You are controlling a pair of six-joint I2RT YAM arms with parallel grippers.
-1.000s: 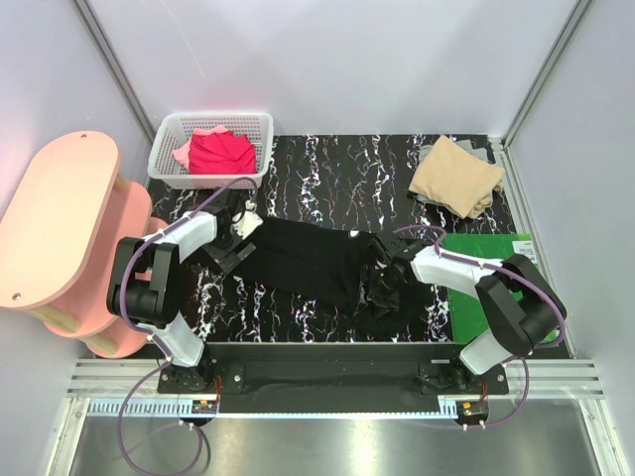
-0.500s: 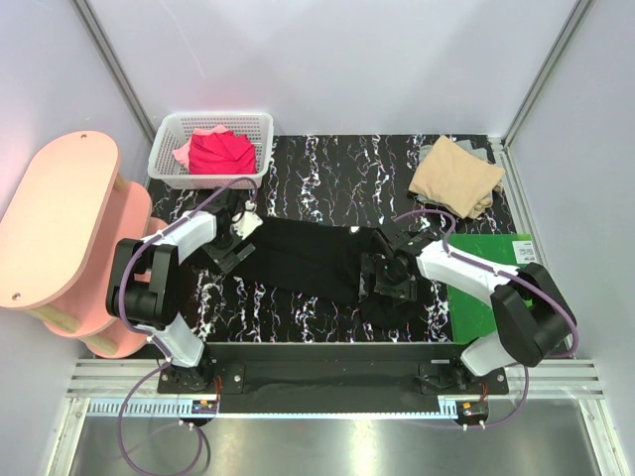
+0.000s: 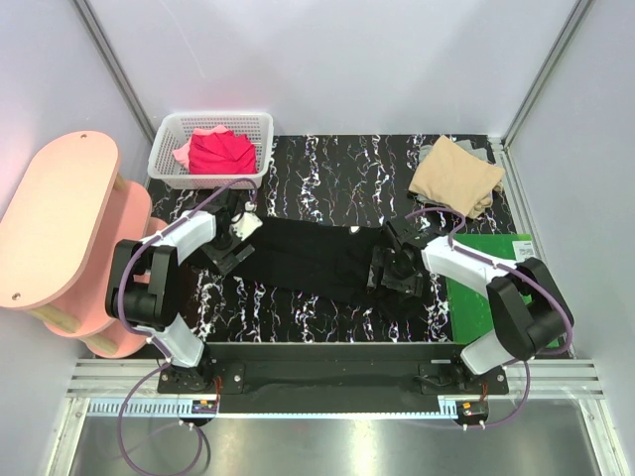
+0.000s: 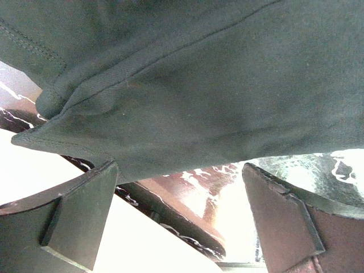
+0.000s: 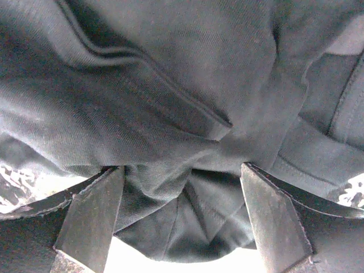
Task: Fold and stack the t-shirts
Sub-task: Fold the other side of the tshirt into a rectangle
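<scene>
While both arms reach inward over the dark marbled worktop (image 3: pixel 327 178), the large black t-shirt (image 3: pixel 317 260) lies stretched between them. It runs from the left side toward the near right. It is fairly flat along its left part and bunched into folds at its right end.

The left pincer (image 3: pixel 236 246) sits at the shirt's left end with its fingers (image 4: pixel 79 216) spread wide apart. In the left wrist view, a stitched hem and a rounded fold of black cloth lie just past the fingertips, with the marbled surface showing below them.

The right pincer (image 3: pixel 393 274) is down on the crumpled right end, and its fingers (image 5: pixel 91 216) are also wide apart. Gathered folds and a seamed edge lie between them, but nothing is clamped.

The tan t-shirt (image 3: pixel 456 177) lies folded at the far right corner. The red t-shirt (image 3: pixel 220 152) and a pink one (image 3: pixel 184 154) sit in the white mesh basket (image 3: pixel 164 149) at the far left corner. A green board (image 3: pixel 486 288) lies flat along the right edge, partly under the right arm. A pink shelf unit (image 3: pixel 60 208) stands off the worktop's left edge.
</scene>
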